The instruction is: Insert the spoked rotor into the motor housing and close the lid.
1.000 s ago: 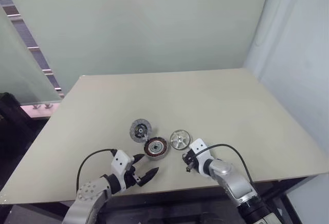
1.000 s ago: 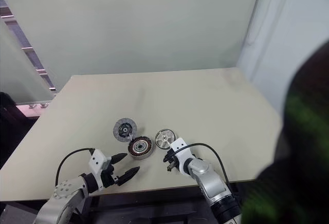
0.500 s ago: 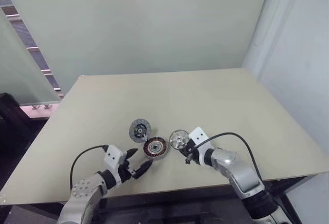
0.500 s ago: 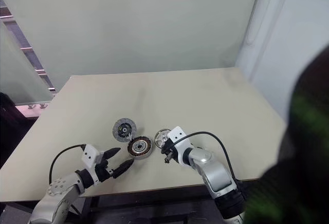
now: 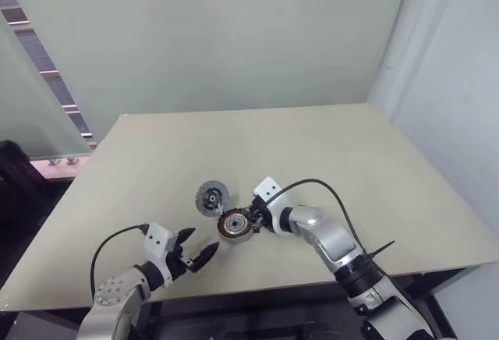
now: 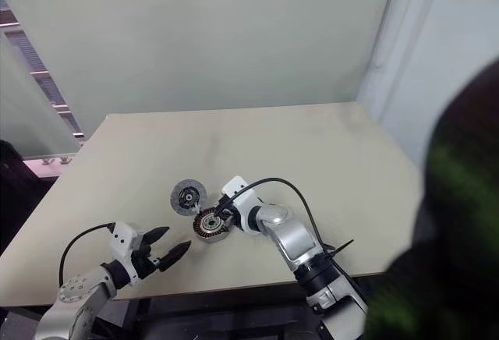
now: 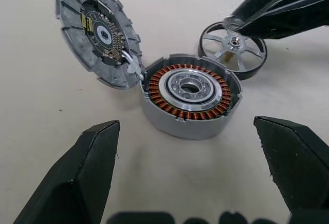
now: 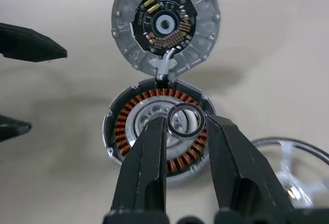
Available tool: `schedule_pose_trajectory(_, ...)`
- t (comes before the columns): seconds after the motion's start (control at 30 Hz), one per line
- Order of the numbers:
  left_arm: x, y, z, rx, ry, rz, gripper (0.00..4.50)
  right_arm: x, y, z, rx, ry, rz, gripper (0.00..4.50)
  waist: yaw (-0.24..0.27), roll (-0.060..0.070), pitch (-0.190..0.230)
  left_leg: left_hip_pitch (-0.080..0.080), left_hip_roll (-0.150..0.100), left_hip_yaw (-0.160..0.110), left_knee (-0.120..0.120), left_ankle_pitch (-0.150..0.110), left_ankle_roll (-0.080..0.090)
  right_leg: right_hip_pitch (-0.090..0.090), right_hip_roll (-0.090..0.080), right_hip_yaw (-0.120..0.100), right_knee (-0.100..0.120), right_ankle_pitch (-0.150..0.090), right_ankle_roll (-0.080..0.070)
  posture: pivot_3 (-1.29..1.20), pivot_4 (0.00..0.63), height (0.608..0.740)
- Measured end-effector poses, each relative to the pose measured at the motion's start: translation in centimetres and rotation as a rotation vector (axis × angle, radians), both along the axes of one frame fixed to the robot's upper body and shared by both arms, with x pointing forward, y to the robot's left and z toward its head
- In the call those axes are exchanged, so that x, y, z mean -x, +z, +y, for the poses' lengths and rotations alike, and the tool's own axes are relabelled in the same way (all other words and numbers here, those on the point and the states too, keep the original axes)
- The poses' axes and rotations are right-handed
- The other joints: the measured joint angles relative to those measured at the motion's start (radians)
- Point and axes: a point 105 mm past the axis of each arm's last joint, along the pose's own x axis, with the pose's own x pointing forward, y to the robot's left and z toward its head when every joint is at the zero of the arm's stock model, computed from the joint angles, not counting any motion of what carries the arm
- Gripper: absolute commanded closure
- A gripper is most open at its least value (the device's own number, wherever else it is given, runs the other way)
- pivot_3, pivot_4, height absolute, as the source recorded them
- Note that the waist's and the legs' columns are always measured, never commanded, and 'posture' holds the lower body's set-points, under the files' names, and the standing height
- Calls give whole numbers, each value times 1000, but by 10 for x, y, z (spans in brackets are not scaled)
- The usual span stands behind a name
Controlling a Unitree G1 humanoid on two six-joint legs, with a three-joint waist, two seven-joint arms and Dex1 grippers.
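Left gripper: near the tabletop's front edge, toward its left corner; the two black fingers stand wide apart and hold nothing, pointing toward the parts.
Tabletop: pale beige, matte and plain, wide; the three parts sit in a tight cluster in its front half, left of centre, with the rest bare.
Motor housing: flat on the tabletop just past the left gripper, its ring of copper-brown windings facing up around a silver bearing seat; grey outer wall.
Right gripper: directly over the motor housing, fingers drawn narrow and pinching a small black ring that hangs to the right of the housing's centre.
Right arm cable: a black loop arching above the wrist.
Spoked rotor: shiny silver, lying flat on the tabletop just beside the housing on its right, partly under the right gripper in the left wrist view.
Lid: dark grey disc with a circuit board and bluish-white centre showing, just behind the housing and to its left, joined to it by a short white lead; in the left wrist view it looks tilted up.
Far edge: the tabletop meets a plain pale green wall.
Left of the table: a frosted glass panel with a stair-like structure behind it.
Right of the table: a pale grey-white wall running alongside the tabletop's right edge.
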Motion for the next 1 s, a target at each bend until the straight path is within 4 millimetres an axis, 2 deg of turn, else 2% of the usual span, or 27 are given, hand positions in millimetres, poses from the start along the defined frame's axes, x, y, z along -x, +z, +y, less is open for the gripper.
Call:
schedule_pose_trajectory(0.2,8,-1,-2,-8,-40,13,0,2,-17,18,16,32,15,3697,0,0,0,0,0,0,-2,0,0,-1,0,0,0,0,0,0,0,740)
schedule_pose_trajectory(0.43,12,0,-10,-6,-74,13,0,5,-24,28,13,52,21,3697,0,0,0,0,0,-1,-2,0,0,-1,0,0,0,0,0,0,0,740)
schedule_pose_trajectory(1.0,20,-2,-7,-24,-85,28,0,-5,-36,22,48,19,16,3697,-1,1,0,0,0,0,-2,0,0,-1,0,0,0,0,0,0,0,740)
